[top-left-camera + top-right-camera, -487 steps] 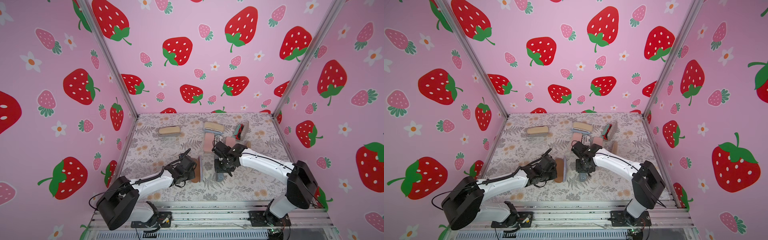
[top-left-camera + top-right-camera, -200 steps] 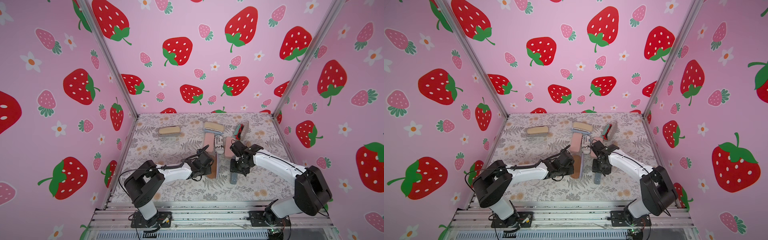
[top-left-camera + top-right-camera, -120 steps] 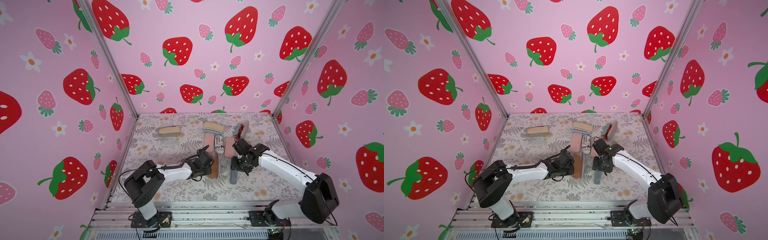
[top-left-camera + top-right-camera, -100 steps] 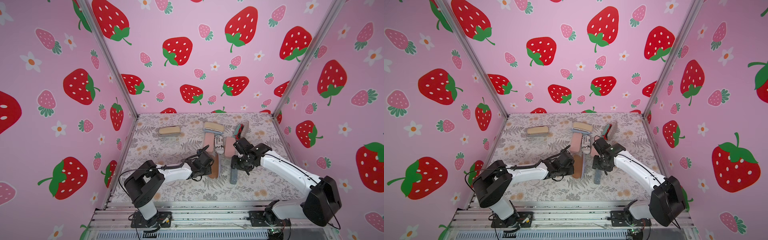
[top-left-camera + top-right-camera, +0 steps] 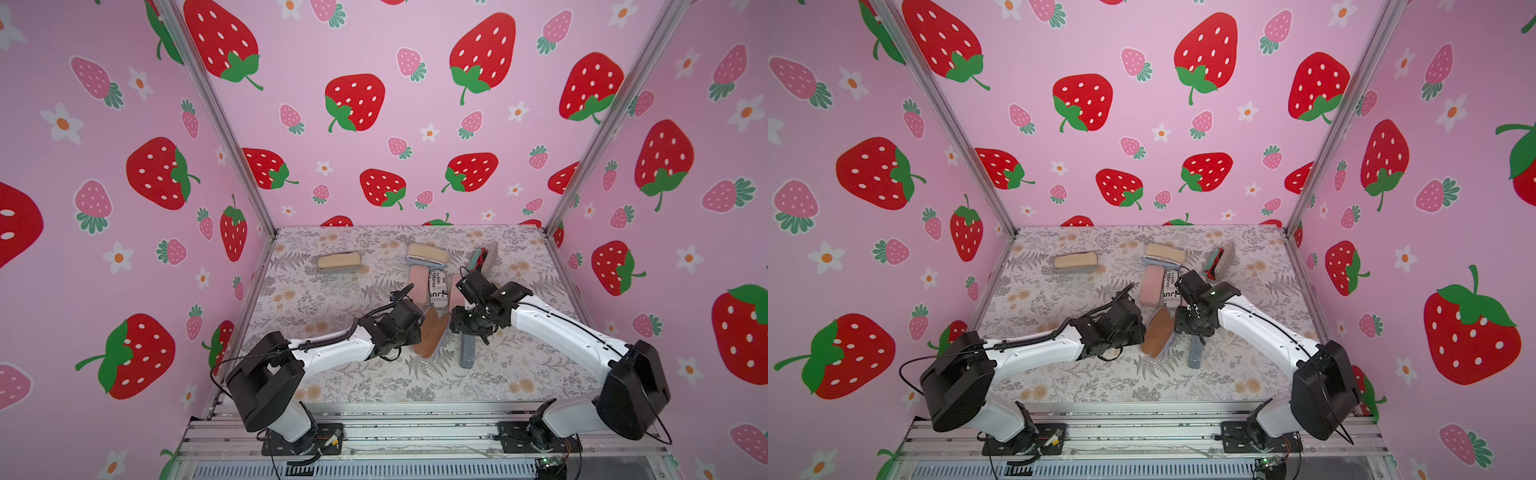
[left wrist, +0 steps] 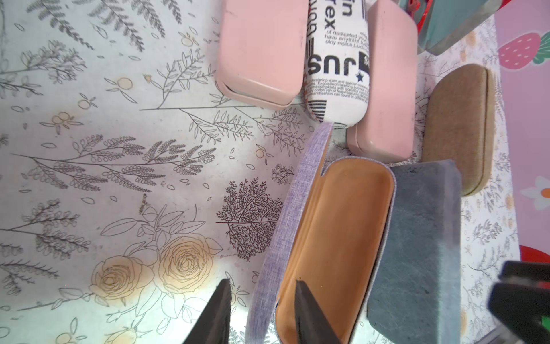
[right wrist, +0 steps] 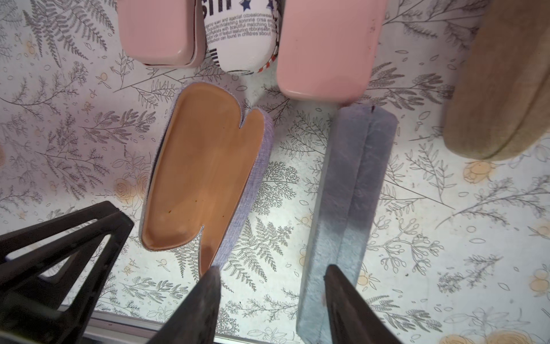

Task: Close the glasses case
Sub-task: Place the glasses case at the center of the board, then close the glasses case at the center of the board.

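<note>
**Straddling one wall of the open glasses case (image 6: pixel 336 223) with my left hand (image 6: pixel 262 281)**

Glasses case: lies open near the middle of the table (image 5: pixel 332 299), between my two hands. Lilac-grey fabric outside, orange-tan lining facing up, the two halves spread apart.

Left hand: released. One finger (image 6: pixel 217 312) stands outside the fabric wall, a sliver of table showing between them; the other hangs over the lining. Nothing is clamped.

Right hand (image 7: pixel 271 268): fingers parted, grasping nothing. It hangs over a blue-grey felt case (image 7: pixel 348 193) that lies alongside the glasses case; the right wrist view shows a strip of table between the two.

Neighbours: a white printed case (image 6: pixel 339 65) flanked by pink cases (image 6: pixel 262 47) sits just beyond one end of the glasses case; whether the lilac tip touches the white one I cannot tell. A tan case (image 6: pixel 458 128) lies near the blue-grey one. Both arms reach in from the front edge of the table.
</note>
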Controlling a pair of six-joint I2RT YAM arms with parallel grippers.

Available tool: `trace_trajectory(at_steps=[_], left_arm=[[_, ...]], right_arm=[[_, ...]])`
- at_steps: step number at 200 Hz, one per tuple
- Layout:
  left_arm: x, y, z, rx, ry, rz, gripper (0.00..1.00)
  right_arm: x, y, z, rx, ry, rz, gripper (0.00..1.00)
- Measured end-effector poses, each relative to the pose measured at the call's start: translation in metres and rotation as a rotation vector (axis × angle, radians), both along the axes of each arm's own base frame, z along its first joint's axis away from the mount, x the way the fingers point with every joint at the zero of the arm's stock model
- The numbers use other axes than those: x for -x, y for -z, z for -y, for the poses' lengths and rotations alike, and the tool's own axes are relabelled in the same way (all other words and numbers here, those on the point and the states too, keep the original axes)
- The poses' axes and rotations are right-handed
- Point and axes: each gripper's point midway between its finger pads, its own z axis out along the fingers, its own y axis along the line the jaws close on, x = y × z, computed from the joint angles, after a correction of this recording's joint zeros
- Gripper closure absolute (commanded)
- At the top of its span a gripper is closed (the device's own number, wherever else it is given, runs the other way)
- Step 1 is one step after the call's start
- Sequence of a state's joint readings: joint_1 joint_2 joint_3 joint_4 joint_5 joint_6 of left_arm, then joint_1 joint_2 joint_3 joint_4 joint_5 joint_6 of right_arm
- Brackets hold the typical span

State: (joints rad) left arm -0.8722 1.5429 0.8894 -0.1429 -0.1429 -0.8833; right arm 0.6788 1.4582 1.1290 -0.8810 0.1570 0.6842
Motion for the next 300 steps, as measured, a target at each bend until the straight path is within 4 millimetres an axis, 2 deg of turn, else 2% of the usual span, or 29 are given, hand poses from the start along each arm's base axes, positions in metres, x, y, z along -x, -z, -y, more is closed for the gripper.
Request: trace_trajectory(at_steps=[16,32,43,68,73,97,130,162,202,255,300], left_arm=[[-0.001,-0.003,-0.004,-0.007,-0.004,0.006,0.65],[-0.002,-0.004,-0.007,-0.015,-0.004,0.009,0.67],[-0.004,-0.004,-0.010,-0.019,-0.009,0.009,0.75],[-0.014,-0.004,-0.023,-0.029,-0.038,0.008,0.93],[-0.016,-0.004,-0.026,-0.037,-0.037,0.009,1.00],[-0.027,-0.002,-0.038,-0.032,-0.065,0.000,1.00],[-0.034,0.017,-0.044,-0.055,-0.060,-0.042,1.00],[-0.035,0.039,-0.031,-0.064,-0.019,-0.096,1.00],[-0.041,0.052,-0.017,-0.048,0.005,-0.128,1.00],[-0.048,0.062,0.001,-0.023,0.033,-0.149,1.00],[-0.047,0.056,0.014,-0.008,0.058,-0.137,1.00]], right_arm=[[0.001,0.005,-0.004,0.004,-0.012,-0.013,0.47],[0.002,0.008,-0.009,0.006,-0.022,-0.022,0.60],[0.002,0.008,-0.012,0.006,-0.029,-0.024,0.72],[0.003,0.008,-0.018,-0.003,-0.038,-0.020,0.89],[0.003,0.008,-0.019,-0.003,-0.041,-0.021,0.92],[0.005,0.014,-0.021,0.007,-0.046,-0.036,1.00],[0.004,0.026,-0.024,0.032,-0.043,-0.067,1.00],[0.005,0.035,-0.024,0.051,-0.034,-0.091,1.00],[0.006,0.047,-0.024,0.076,-0.031,-0.121,1.00],[0.006,0.055,-0.027,0.075,-0.030,-0.137,0.99],[0.002,0.062,-0.034,0.054,-0.036,-0.141,0.97]])
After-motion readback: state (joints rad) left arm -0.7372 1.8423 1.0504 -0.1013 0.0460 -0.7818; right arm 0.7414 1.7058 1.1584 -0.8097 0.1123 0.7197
